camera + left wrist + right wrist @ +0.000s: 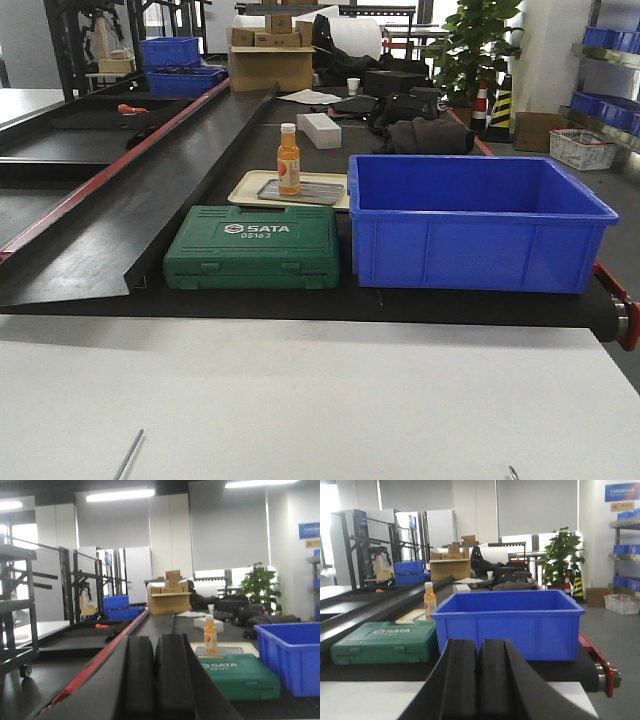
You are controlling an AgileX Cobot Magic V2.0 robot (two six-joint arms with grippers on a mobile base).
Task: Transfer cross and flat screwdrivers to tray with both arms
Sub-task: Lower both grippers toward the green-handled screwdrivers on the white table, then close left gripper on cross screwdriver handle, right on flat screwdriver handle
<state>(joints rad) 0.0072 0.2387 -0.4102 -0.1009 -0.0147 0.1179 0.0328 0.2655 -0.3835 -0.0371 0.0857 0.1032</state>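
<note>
A cream tray [250,186] lies on the black table behind a closed green SATA tool case [254,247]; an orange bottle [289,158] stands on a grey plate on the tray. Two screwdriver shafts show at the bottom edge of the front view, one at left and one at right. My left gripper [155,647] is shut and empty, held level, looking along the table toward the case [240,676] and bottle [210,635]. My right gripper [478,652] is shut and empty, over the white surface, facing the blue bin [509,622] and the case [385,641]. Neither gripper shows in the front view.
A large blue bin [478,222] stands right of the case. A long black ramp with a red edge [120,190] runs along the left. Boxes, bags and a plant [480,45] sit at the back. A white tabletop [300,400] fills the foreground.
</note>
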